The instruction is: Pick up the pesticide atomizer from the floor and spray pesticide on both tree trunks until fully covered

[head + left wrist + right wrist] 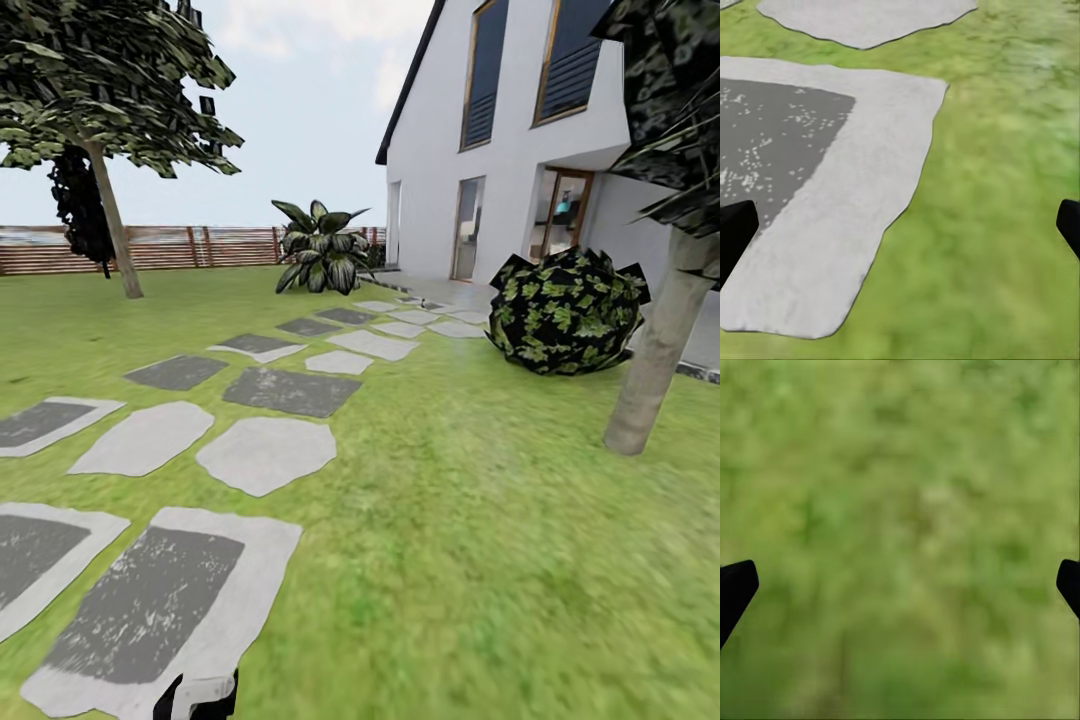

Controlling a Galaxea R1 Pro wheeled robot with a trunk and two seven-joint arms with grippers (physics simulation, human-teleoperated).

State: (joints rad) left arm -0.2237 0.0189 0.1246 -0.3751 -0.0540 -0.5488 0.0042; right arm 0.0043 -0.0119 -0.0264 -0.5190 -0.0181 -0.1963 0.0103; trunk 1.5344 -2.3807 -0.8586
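Note:
Two trees stand on the lawn (480, 520). One trunk (113, 222) rises at the far left by the fence, the other trunk (655, 360) close at the right, leaning slightly. The pesticide atomizer is out of view. My left gripper (900, 225) is open, its dark fingertips (735, 229) wide apart over the edge of a grey stepping stone (832, 187) and grass; part of it shows at the bottom of the head view (195, 700). My right gripper (900, 585) is open over blurred grass (900, 510), nothing between its fingers.
A path of grey stepping stones (270, 450) runs from the near left toward the white house (500, 150). A round dark bush (567, 312) sits beside the right trunk. A striped-leaf plant (322, 250) and a slat fence (200, 247) lie farther back.

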